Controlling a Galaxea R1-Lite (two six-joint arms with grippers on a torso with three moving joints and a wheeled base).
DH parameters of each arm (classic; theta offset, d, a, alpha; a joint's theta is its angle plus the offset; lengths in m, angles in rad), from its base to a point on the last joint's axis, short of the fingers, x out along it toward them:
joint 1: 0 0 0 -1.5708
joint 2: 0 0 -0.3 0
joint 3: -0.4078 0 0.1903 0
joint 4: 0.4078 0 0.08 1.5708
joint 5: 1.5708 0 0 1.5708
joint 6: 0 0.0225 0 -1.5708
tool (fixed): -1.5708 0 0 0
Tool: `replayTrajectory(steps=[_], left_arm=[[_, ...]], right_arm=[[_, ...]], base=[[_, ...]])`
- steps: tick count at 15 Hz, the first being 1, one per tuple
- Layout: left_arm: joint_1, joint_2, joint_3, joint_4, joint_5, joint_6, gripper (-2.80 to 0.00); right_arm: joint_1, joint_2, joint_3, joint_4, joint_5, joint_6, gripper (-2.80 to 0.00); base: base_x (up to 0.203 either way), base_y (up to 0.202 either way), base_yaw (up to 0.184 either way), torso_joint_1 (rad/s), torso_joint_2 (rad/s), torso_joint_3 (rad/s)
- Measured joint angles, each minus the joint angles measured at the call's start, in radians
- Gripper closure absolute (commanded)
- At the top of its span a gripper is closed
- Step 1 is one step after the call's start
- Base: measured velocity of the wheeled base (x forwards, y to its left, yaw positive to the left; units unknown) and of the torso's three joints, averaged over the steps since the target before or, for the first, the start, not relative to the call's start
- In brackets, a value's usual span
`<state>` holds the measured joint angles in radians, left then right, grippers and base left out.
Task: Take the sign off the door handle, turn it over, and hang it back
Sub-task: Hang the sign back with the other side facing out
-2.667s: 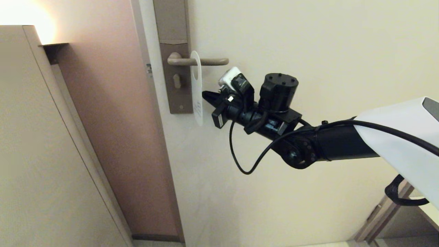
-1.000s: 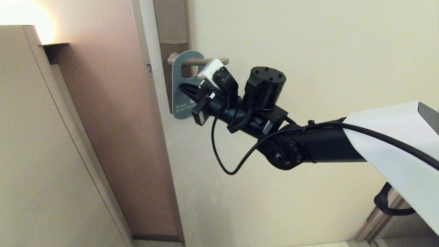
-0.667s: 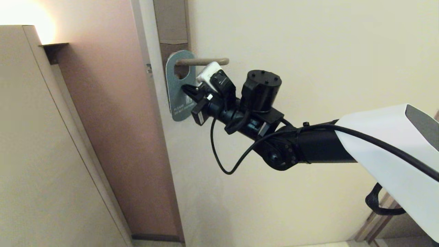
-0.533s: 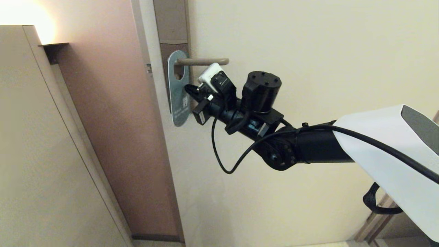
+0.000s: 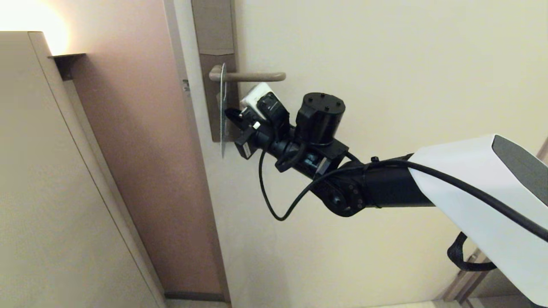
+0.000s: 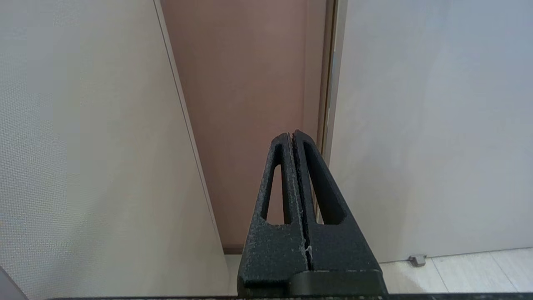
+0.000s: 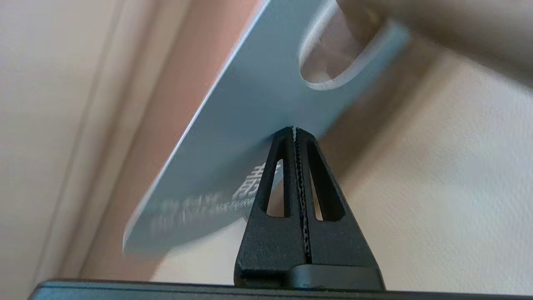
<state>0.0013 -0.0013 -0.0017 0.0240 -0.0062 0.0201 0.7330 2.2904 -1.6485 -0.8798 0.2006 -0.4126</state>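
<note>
In the head view the right gripper point(image 5: 230, 114) is reaching in from the right side of the frame toward the upper centre, its black fingers pressed together on the edge of the sign point(image 5: 222, 112). The sign is hanging on the door handle point(image 5: 250, 77), close to the handle's root at the tall brownish-grey plate point(image 5: 214, 34), and it is turning edge-on to the head camera, showing there only as a thin pale vertical line in front of the plate. In the right wrist view the sign's blue face point(image 7: 250, 137) is filling the middle of the frame, tilted, with blurred white lettering toward the lower left and its oval hole point(image 7: 333, 62) at the upper right, where the beige lever point(image 7: 437, 25) is passing through it. The gripper's tips point(image 7: 294, 130) are meeting at the sign's near edge, with no gap showing between them. The cream door point(image 5: 385, 64) is taking up the right of the head view, and a pinkish-brown wall point(image 5: 141, 128) and a pale panel point(image 5: 51, 192) are filling the left. The left gripper point(image 6: 293, 134) is appearing only in its own wrist view, fingers fully closed on nothing, pointing at the strip of pinkish wall between a pale panel and the door, with a bit of floor point(image 6: 458, 271) at the lower right of that frame
</note>
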Motion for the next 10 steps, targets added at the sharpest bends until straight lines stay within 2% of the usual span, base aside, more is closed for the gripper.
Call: replayTrajectory(steps=[10], left_arm=[[0.000,0.000,0.000,0.000,0.000,-0.001,0.00]], right_arm=[[0.046,0.052,-0.066,0.000,-0.005,-0.012,0.00]], base=[[0.000,0.000,0.000,0.000,0.00,0.000]])
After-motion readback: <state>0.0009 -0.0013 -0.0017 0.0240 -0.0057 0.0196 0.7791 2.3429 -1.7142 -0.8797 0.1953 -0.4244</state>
